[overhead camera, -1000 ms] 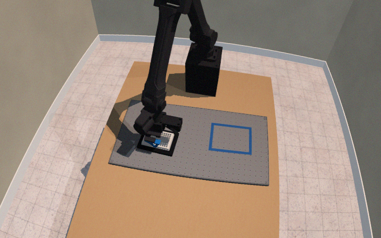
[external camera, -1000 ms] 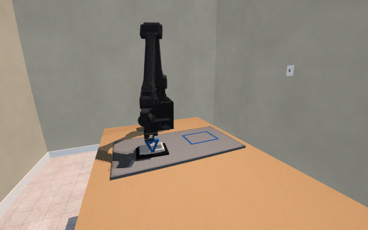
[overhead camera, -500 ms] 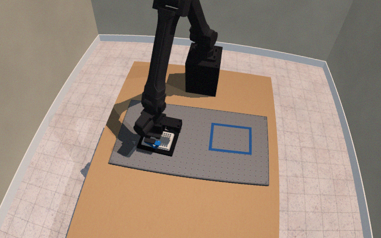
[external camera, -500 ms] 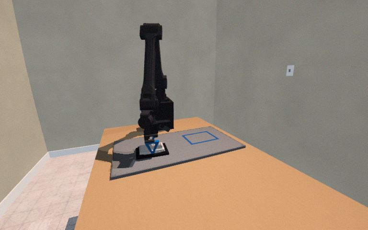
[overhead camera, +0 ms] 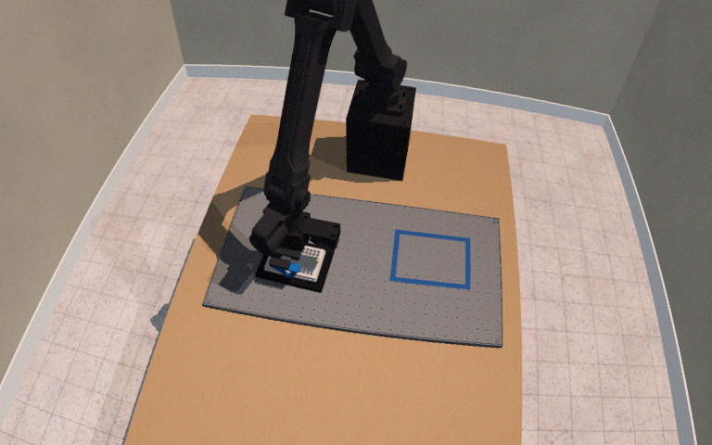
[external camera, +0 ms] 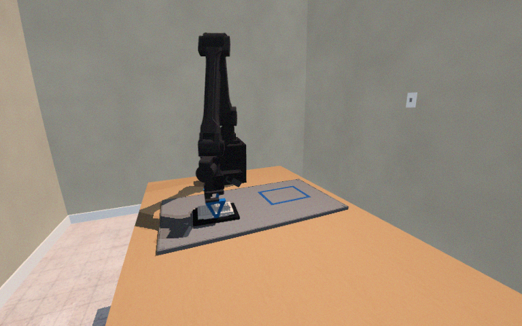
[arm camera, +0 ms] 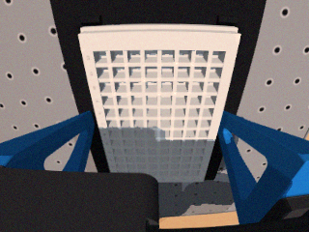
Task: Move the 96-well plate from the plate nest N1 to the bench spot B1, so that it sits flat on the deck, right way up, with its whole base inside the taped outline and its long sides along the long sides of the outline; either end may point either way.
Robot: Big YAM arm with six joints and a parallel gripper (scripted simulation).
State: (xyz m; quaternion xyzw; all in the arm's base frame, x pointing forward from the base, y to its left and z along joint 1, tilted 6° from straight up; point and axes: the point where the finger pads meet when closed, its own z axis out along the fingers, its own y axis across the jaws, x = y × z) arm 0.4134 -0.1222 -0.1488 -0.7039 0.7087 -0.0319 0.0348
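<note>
The white 96-well plate (overhead camera: 311,263) sits in the black plate nest (overhead camera: 295,279) at the left of the grey perforated deck. It also shows in the wrist view (arm camera: 160,93), upright, with its wells facing up. My gripper (overhead camera: 286,268) is low over the plate's near end, fully open. Its blue fingers stand one on each long side of the plate, apart from it. In the exterior view the gripper (external camera: 215,209) reaches down onto the plate (external camera: 217,210). The blue taped outline (overhead camera: 430,259) lies on the deck to the right, with nothing inside it.
The arm's black base block (overhead camera: 378,131) stands behind the deck on the orange table. The grey deck (overhead camera: 362,273) has a plain edge all round. The arm's forearm leans over the deck's left rear corner.
</note>
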